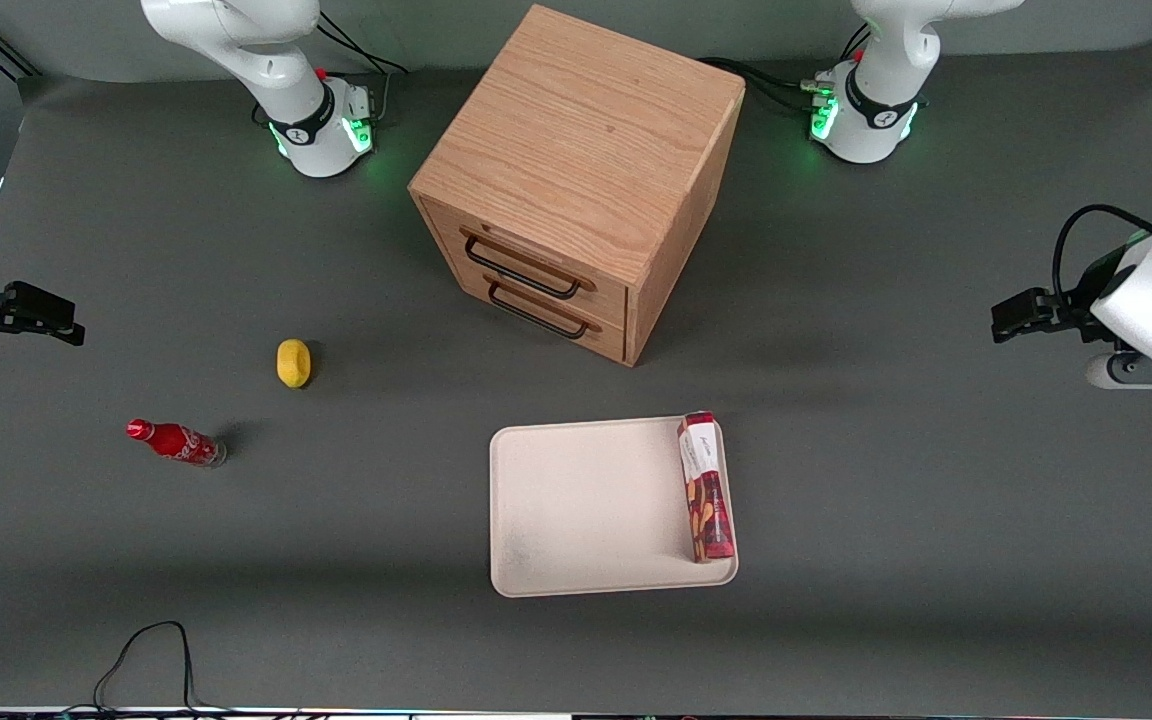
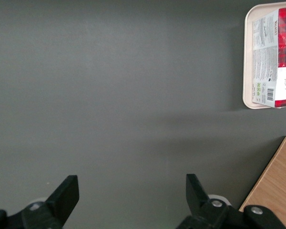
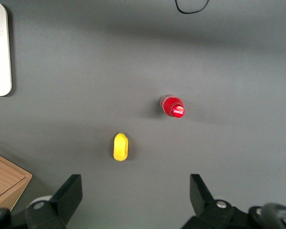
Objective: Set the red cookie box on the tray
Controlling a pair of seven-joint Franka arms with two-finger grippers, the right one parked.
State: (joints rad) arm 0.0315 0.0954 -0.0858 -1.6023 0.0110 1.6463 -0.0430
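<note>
The red cookie box (image 1: 706, 488) lies on its narrow side in the cream-white tray (image 1: 576, 510), along the tray's edge toward the working arm's end of the table. The left wrist view shows the same box (image 2: 276, 57) with its white label end, resting in the tray (image 2: 246, 62). My gripper (image 1: 1016, 315) hangs above the bare table at the working arm's end, well away from the tray. Its fingers (image 2: 66, 193) stand wide apart with only grey table between them, so my gripper (image 2: 132, 195) is open and holds nothing.
A wooden two-drawer cabinet (image 1: 576, 180) stands farther from the front camera than the tray. A yellow object (image 1: 294, 362) and a small red soda bottle (image 1: 176, 442) lie toward the parked arm's end. A black cable (image 1: 151, 660) loops near the table's front edge.
</note>
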